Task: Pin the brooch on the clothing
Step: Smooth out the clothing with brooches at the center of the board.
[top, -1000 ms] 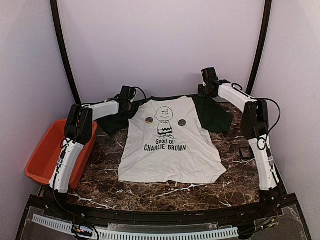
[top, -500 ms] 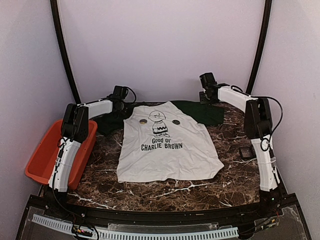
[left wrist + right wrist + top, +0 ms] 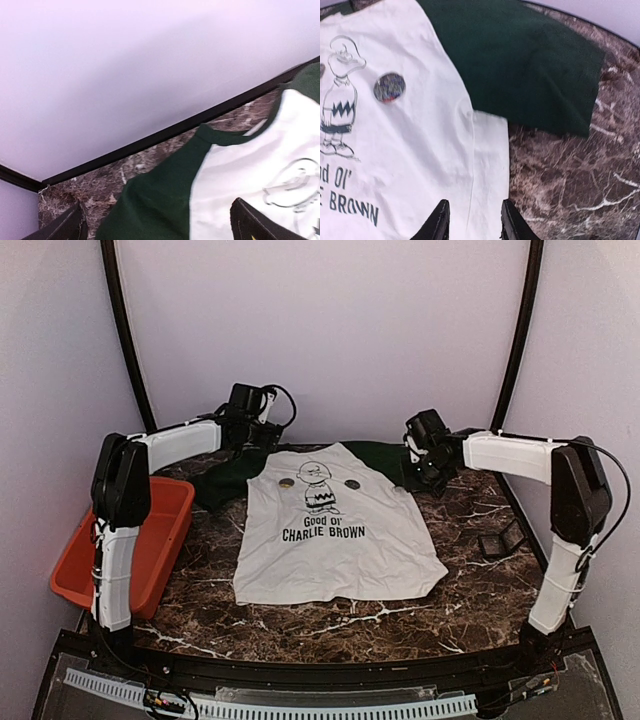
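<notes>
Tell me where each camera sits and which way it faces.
Top external: above and behind the bases, looking down over the marble table at the T-shirt; left arm, right arm visible.
Left wrist: over the far left of the table, facing the green sleeve and back wall; open left end effector spans the bottom corners.
Right wrist: above the shirt's right side, looking down; right end effector at the bottom edge.
Shared: top and right wrist show the brooch right of the cartoon's head.

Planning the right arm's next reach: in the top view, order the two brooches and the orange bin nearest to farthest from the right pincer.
1. right brooch, beside the cartoon print, closest to the right pincer.
2. left brooch, across the print.
3. orange bin, at the table's far left.
</notes>
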Tool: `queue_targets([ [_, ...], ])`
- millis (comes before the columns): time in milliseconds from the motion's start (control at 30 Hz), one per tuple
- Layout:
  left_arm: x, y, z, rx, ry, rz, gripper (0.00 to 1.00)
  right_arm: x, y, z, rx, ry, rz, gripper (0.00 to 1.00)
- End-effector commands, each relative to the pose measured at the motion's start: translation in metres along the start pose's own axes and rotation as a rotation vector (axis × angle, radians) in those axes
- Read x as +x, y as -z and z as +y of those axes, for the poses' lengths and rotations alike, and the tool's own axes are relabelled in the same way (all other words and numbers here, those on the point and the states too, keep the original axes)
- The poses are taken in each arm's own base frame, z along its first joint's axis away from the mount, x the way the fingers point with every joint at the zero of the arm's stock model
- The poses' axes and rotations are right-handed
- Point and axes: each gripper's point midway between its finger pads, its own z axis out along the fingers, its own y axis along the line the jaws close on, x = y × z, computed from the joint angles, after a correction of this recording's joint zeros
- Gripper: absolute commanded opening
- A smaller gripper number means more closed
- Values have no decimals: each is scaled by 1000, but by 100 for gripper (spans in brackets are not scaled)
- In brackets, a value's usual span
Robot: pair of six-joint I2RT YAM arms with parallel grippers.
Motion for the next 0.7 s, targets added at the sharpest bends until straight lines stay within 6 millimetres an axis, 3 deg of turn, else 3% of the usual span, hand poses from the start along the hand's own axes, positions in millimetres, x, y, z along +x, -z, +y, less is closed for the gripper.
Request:
queue_targets([
  [0,-4,73,-37,235,26,48,99,52,14,12,-87,-33,114,34],
  [33,22,80,-47,268,26,119,99,63,18,13,-104,-49,136,35],
  [67,14,104,-53,304,62,107,99,73,23,14,-124,-71,161,36],
  [100,45,113,-62,319,42,183,99,82,28,14,-135,-91,179,37],
  [133,40,138,-66,324,34,163,99,92,33,14,-149,-106,202,40],
  [233,102,185,-70,317,17,258,99,118,44,12,-172,-136,231,47],
  [267,115,194,-74,330,62,284,99,126,45,9,-168,-145,243,48],
  [300,141,205,-72,338,82,326,99,134,45,7,-162,-152,256,48],
  [367,169,220,-78,383,146,375,99,150,43,4,-147,-168,293,48],
  [500,199,236,-84,419,171,432,99,179,36,0,-123,-203,372,49],
  [667,238,247,-94,460,93,558,99,196,36,-1,-112,-234,423,50],
])
